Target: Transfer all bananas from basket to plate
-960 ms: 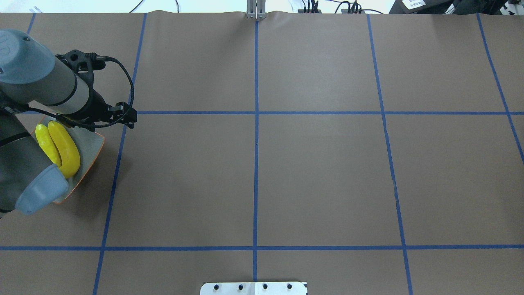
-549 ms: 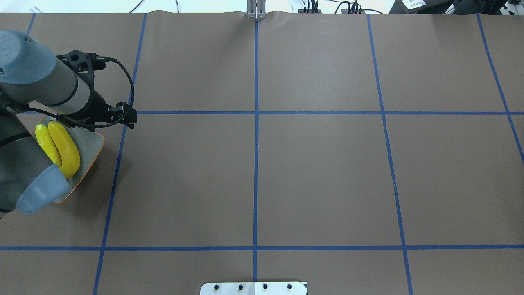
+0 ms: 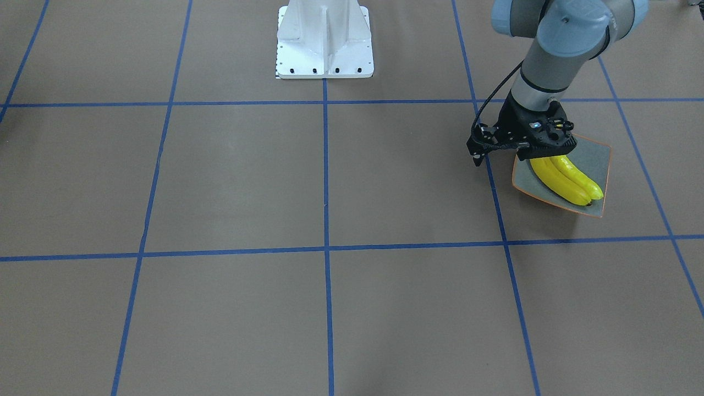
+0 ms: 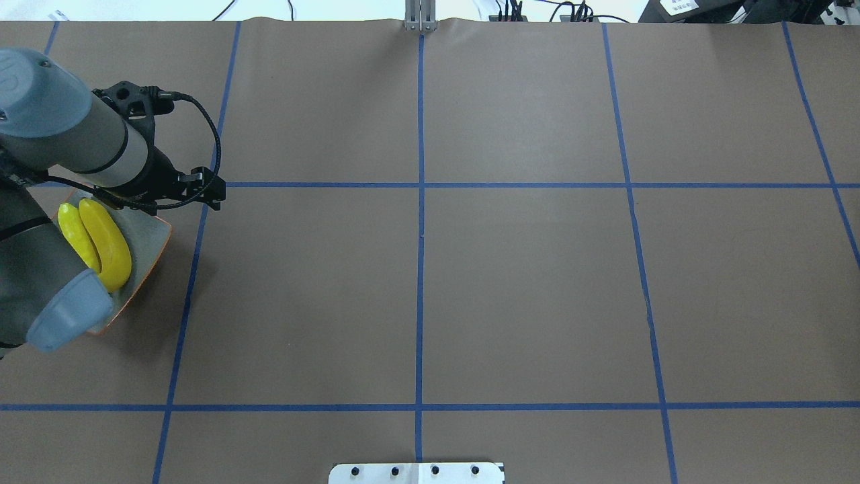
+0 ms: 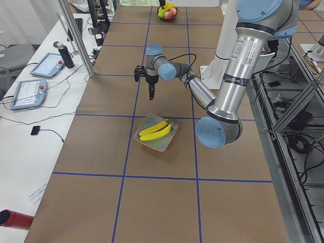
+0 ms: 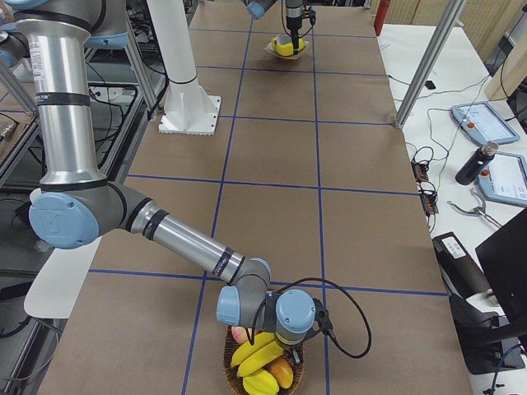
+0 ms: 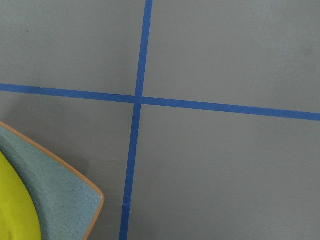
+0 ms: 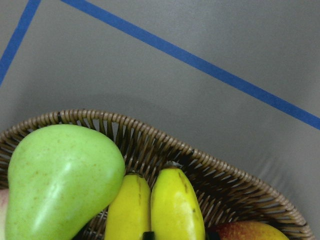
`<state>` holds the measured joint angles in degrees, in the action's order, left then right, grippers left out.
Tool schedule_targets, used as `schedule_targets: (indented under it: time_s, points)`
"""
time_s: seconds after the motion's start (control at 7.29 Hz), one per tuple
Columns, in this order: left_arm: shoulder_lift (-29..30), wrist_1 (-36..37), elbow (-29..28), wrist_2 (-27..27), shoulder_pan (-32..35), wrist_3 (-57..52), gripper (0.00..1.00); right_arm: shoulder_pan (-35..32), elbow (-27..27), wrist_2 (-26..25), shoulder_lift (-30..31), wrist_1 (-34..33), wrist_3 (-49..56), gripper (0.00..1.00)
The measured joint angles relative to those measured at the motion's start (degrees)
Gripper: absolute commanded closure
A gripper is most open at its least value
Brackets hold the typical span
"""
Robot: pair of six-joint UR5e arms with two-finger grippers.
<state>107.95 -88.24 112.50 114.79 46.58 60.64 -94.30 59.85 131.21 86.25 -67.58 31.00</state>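
The plate (image 4: 149, 236) sits at the table's left end with two yellow bananas (image 4: 104, 243) lying side by side on it; both also show in the front view (image 3: 566, 179). My left gripper (image 3: 529, 140) hangs over the plate's far corner, its fingers open. The basket (image 8: 150, 132) at the right end holds two more bananas (image 8: 175, 210). My right gripper (image 6: 284, 329) is low over the basket. Dark tips at the wrist view's bottom edge flank one banana; I cannot tell if they grip it.
The basket also holds a green pear (image 8: 60, 175) and a reddish fruit (image 8: 250, 231). The robot's white base (image 3: 324, 44) stands mid-table. Brown table paper (image 4: 524, 289) with blue tape lines lies between plate and basket. Tablets and cables (image 6: 486, 123) lie off the table's edge.
The left arm has barely shifted over the plate. The plate and its two bananas lie as before.
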Motion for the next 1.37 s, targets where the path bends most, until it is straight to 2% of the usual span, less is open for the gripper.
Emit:
schedule_targets:
  time_s: [0.27, 0.55, 0.69, 0.96, 1.1, 1.37]
  points:
    - [0.19, 0.00, 0.12, 0.00, 0.00, 0.00, 0.00, -1.18, 0.06, 0.28, -0.87, -1.20, 0.18, 1.00]
    - [0.29, 0.05, 0.10, 0.02, -0.04, 0.00, 0.00, -3.89, 1.07, 0.65, -3.09, -5.22, 1.36, 1.00]
    - [0.31, 0.07, 0.09, 0.05, -0.03, 0.02, 0.00, -4.79, 3.37, 0.79, -3.86, -8.77, 1.68, 1.00]
    - [0.33, 0.08, 0.09, 0.07, -0.04, 0.04, 0.00, -5.40, 11.03, 1.98, -5.32, -20.00, 1.50, 1.00]
    - [0.48, 0.07, 0.06, 0.05, -0.03, 0.07, 0.00, -5.46, 12.98, 4.16, -6.74, -24.43, 0.12, 1.00]
    - [2.28, -0.19, -0.60, 0.08, -0.08, 1.31, 0.00, -3.06, 16.08, 11.44, -8.70, -27.57, -11.17, 1.00]
